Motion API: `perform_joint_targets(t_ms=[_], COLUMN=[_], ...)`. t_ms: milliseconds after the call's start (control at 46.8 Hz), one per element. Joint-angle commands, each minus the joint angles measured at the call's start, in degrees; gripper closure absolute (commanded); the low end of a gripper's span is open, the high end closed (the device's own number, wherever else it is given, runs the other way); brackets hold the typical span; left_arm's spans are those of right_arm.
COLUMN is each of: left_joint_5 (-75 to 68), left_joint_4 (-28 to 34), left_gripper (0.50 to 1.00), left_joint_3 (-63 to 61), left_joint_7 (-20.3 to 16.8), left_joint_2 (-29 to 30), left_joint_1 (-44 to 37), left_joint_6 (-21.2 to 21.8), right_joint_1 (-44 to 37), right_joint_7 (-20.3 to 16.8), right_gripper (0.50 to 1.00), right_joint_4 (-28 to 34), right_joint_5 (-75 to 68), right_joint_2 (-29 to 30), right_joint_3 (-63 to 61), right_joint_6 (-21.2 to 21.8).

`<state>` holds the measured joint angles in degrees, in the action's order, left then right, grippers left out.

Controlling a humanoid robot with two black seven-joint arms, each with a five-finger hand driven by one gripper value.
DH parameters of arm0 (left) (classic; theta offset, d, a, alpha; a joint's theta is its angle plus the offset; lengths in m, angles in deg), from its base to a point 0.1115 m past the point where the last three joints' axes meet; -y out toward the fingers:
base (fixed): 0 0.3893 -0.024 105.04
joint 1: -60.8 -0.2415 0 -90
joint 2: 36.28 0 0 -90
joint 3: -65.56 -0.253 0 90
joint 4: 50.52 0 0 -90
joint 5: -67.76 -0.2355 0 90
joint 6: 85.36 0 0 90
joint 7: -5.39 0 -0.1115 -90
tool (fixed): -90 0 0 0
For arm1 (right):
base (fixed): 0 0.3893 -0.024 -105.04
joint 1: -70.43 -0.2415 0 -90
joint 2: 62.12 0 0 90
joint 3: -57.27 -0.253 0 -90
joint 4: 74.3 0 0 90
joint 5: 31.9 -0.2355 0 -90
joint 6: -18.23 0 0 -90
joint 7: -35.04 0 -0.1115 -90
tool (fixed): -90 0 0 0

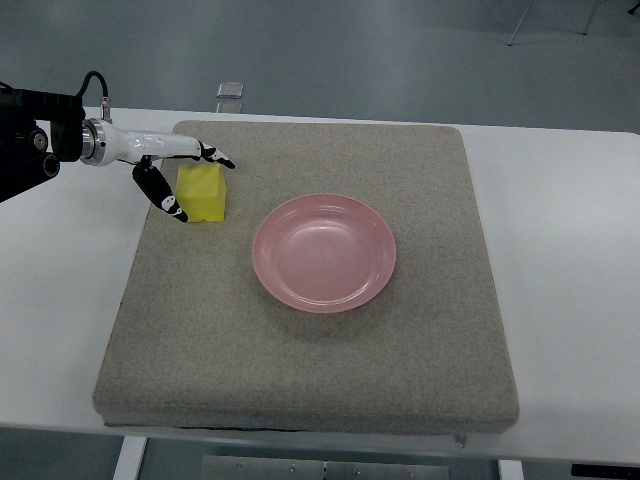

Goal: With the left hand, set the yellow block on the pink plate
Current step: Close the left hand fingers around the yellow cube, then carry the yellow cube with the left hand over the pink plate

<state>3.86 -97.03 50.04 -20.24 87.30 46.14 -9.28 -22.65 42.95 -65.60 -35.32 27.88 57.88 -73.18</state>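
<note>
A yellow block [203, 193] sits on the grey mat at its far left. A pink plate [324, 252] lies empty on the mat's middle, to the right of the block. My left hand [196, 182] comes in from the left edge and straddles the block's left side. Its upper fingers [216, 156] reach over the block's far edge and its thumb [172, 207] lies by the block's near left corner. The fingers are spread around the block and I cannot tell if they touch it. The block rests on the mat. The right hand is out of view.
The grey mat [300, 350] covers most of a white table [570, 300]. A small grey object [230, 90] lies at the table's far edge. Beyond the table is grey floor.
</note>
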Motion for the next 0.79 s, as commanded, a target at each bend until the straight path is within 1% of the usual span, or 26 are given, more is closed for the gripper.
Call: perform_joint_targets(t_ms=[0,43,85,128,171,214,256,299,363,406,641,769], left_joint_5=[-0.26,-0.35,-0.35,-0.44,-0.61,-0.61,-0.79,-0.79,-0.70,-0.70,-0.35,-0.44], left_joint_4=[0.10,0.28,0.37,0.37,0.37,0.37,0.37,0.37,0.54,0.81,1.69,1.69], left_gripper=[0.649,0.681,0.688,0.722,0.739,0.793,0.819,0.883,0.941,0.996,1.000,1.000], left_joint_3=[0.05,0.05,0.05,0.05,0.05,0.05,0.05,0.05,0.05,0.05,0.23,1.02], left_joint_7=[-0.11,-0.11,-0.11,-0.20,-0.20,-0.20,-0.20,-0.20,-0.11,-0.11,-0.11,-0.11], left_joint_2=[0.00,0.00,0.00,0.00,0.00,0.00,0.00,-0.17,-0.70,-0.79,-1.49,-1.40], left_joint_1=[0.08,0.16,0.16,0.08,0.08,0.08,0.08,0.08,0.08,0.08,0.16,0.16], left_joint_6=[0.12,0.12,0.12,0.12,0.21,0.21,0.21,0.21,0.21,0.30,0.39,1.70], right_joint_1=[0.00,0.00,0.00,0.00,0.00,0.00,0.00,0.00,0.00,0.00,0.00,0.00], right_joint_7=[0.00,0.00,0.00,0.00,0.00,0.00,0.00,0.00,0.00,0.00,0.00,0.00], right_gripper=[0.576,0.576,0.576,0.576,0.576,0.576,0.576,0.576,0.576,0.576,0.576,0.576], right_joint_4=[0.00,0.00,0.00,0.00,0.00,0.00,0.00,0.00,0.00,0.00,0.00,0.00], right_joint_5=[0.00,0.00,0.00,0.00,0.00,0.00,0.00,0.00,0.00,0.00,0.00,0.00], right_joint_2=[0.00,0.00,0.00,0.00,0.00,0.00,0.00,0.00,0.00,0.00,0.00,0.00], right_joint_3=[0.00,0.00,0.00,0.00,0.00,0.00,0.00,0.00,0.00,0.00,0.00,0.00], right_joint_6=[0.00,0.00,0.00,0.00,0.00,0.00,0.00,0.00,0.00,0.00,0.00,0.00])
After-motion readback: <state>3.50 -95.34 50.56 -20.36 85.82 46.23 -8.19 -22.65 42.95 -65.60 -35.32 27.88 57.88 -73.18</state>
